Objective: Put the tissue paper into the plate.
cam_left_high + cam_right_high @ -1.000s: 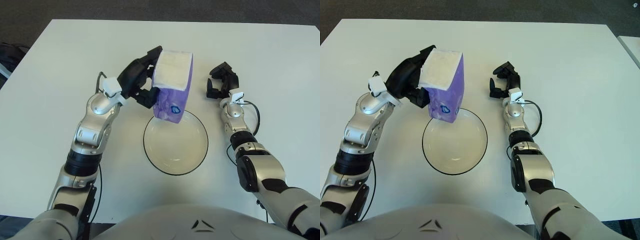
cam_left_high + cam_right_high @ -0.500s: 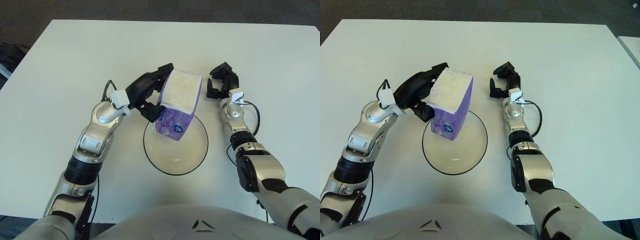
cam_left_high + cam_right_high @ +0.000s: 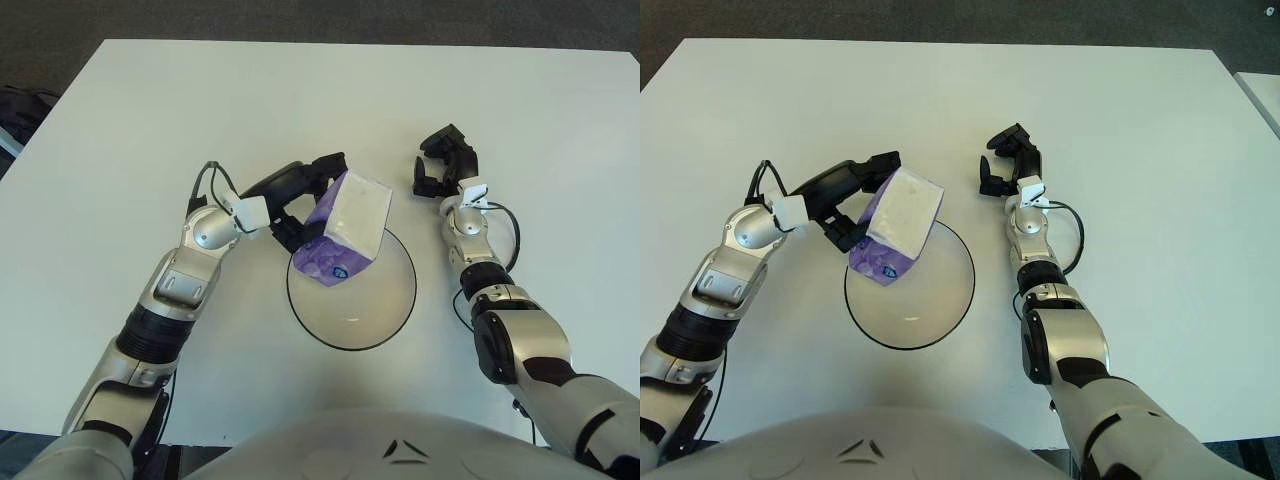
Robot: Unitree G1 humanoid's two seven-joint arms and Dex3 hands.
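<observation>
A round white plate (image 3: 390, 320) with a thin dark rim sits on the near middle of the white bench (image 3: 120, 130), directly in front of the humanoid robot's body. Over the plate's far-left rim, the tissue paper (image 3: 343, 230), a soft purple pack with a white face, is tilted steeply. Its long axis runs from a low purple end inside the plate's outline, near and to the left, up to a high end pointing far and to the right. The broad white face is turned up and toward the right. Whether the low end touches the plate's surface cannot be told from these views. A small round blue emblem shows on the purple wrapper near the low end; any writing on it is too small to read.

The left hand (image 3: 290, 195) reaches in from the left and is clamped on the pack's left side. One dark finger lies along the far edge of the pack, and the others press the purple side below it. A white block at the wrist and a thin black cable sit just behind the hand.

Farther back and to the right of the plate, well apart from the pack, the right hand (image 3: 443, 165) is parked on the bench. Its dark fingers are curled inward around nothing.
</observation>
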